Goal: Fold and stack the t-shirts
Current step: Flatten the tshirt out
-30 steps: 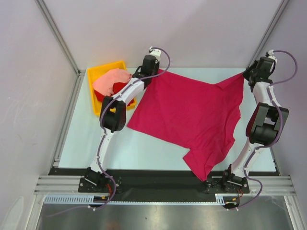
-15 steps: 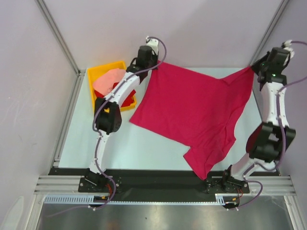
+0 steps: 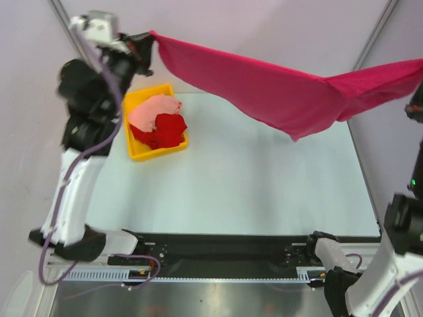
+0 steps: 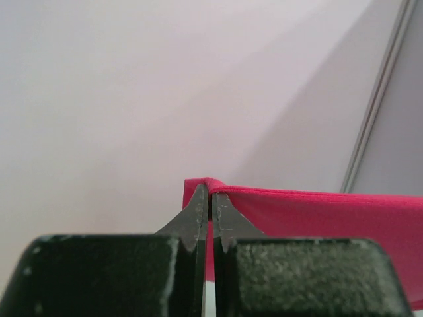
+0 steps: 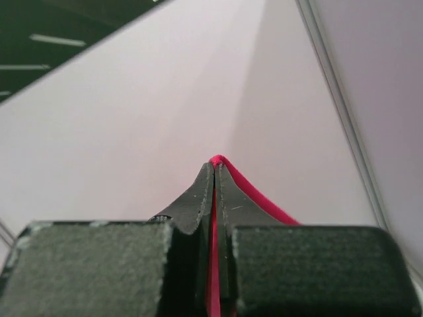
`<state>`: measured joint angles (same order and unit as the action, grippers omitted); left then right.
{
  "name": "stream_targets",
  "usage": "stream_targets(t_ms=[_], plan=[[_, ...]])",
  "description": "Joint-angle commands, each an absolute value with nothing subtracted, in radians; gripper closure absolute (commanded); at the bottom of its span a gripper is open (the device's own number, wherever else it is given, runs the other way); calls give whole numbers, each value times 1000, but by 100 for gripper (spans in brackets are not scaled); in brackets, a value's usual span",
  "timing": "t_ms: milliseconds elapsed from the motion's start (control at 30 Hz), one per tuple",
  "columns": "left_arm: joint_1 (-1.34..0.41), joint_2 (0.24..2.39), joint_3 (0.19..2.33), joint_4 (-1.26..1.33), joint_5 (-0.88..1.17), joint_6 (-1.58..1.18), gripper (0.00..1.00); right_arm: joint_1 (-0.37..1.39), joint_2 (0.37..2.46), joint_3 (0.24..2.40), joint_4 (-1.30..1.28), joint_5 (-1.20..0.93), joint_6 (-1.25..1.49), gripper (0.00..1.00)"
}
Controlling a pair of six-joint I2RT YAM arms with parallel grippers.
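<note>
**A:** What does the left gripper [image 4: 210,195] have?

**B:** It is clenched on a corner of the crimson shirt [image 3: 277,89]. Its wrist view shows the jaws pinched together with a fold of cloth at their tips, and the cloth runs off to its right.

**A:** And beneath it?

**B:** Below it, slightly to its right, is the bin [image 3: 134,105]. The pink shirt [image 3: 155,109] and the red shirt [image 3: 170,130] lie heaped in it, unfolded.

**A:** The other end?

**B:** The right gripper [image 5: 215,168] is clamped on the opposite corner, with crimson showing between its tips. From above, that gripper lies past the frame's edge, and only the cloth leading to it shows.

**A:** So the shirt is airborne?

**B:** Yes. It hangs between the two grippers, high over the table [image 3: 264,185]. It sags in the middle, and one point droops nearer the right gripper. No part seems to touch the table.

**A:** How should this step be done well?

**B:** I read it as spreading the shirt out before the first fold.
- Both pinches should hold firm, because each has only a thin bite of cloth and a slip would drop that side.
- The grippers should stay well apart so the top edge is taut, and they should come down together.
- The hanging part should touch down first, then be drawn flat.
- The left side should stay clear of the bin.
</note>
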<state>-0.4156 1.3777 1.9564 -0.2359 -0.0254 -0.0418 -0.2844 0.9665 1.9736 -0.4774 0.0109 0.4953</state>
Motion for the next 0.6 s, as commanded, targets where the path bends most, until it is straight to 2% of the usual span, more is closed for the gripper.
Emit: stream_targets(t_ms=[0,267,400,567], plan=[[-403,1234,1891,-261,-32,-3,100,-285,930,2063,-561,9,468,100],[-403,1028,1832,-239,-32,-3,100,-281,862,2148,-558,20,475,100],[-403,1032,1780,-212,-29,-8,100,-281,865,2039,-546,15,485,100],[-403,1115,1662,-120,-8,-25,100,-281,841,1697,-434,17,492,100]])
